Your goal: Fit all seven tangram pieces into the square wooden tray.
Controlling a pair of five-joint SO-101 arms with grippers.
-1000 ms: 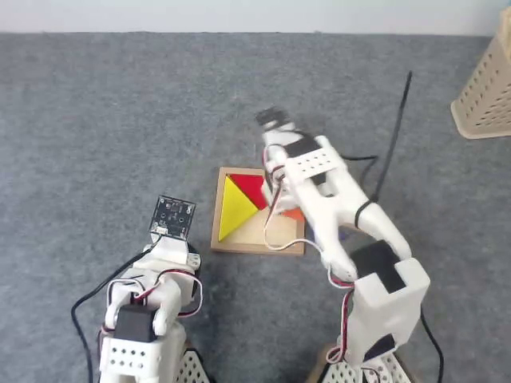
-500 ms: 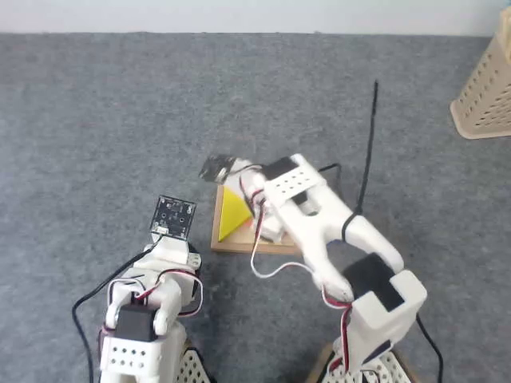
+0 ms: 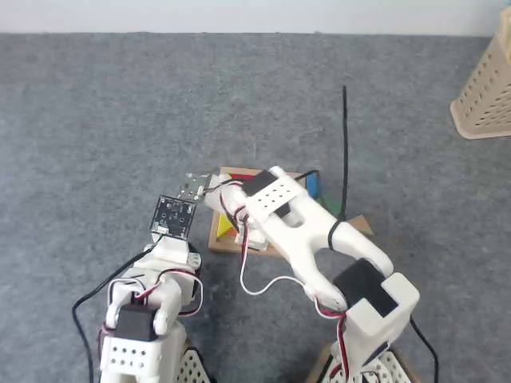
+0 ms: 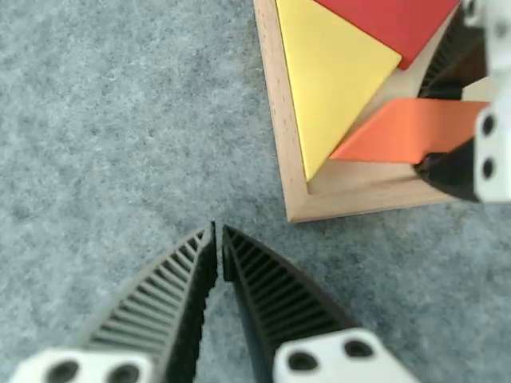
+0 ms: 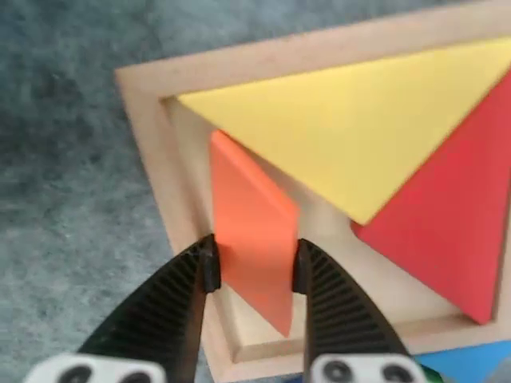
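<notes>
The square wooden tray (image 5: 145, 152) holds a yellow triangle (image 5: 359, 132) and a red triangle (image 5: 447, 227) lying flat. My right gripper (image 5: 254, 257) is shut on an orange piece (image 5: 249, 231), tilted on edge over the tray's bare corner beside the yellow triangle. From the left wrist view, the orange piece (image 4: 399, 132) slants above the tray floor (image 4: 359, 187) between the right gripper's black fingers (image 4: 451, 171). My left gripper (image 4: 217, 233) is shut and holds nothing, over the carpet just off the tray's corner. In the high view the right arm (image 3: 279, 209) lies across the tray (image 3: 219, 243).
A blue piece (image 3: 313, 185) and a green piece (image 3: 329, 206) lie on the carpet by the tray's right side, partly under the right arm. A black cable (image 3: 345, 136) runs up behind them. A beige perforated basket (image 3: 485, 84) stands at the far right. Grey carpet covers the table.
The right arm swung left across the tray with the orange piece, from the tray's right side to its near-left corner, uncovering the blue and green pieces. The left arm kept still.
</notes>
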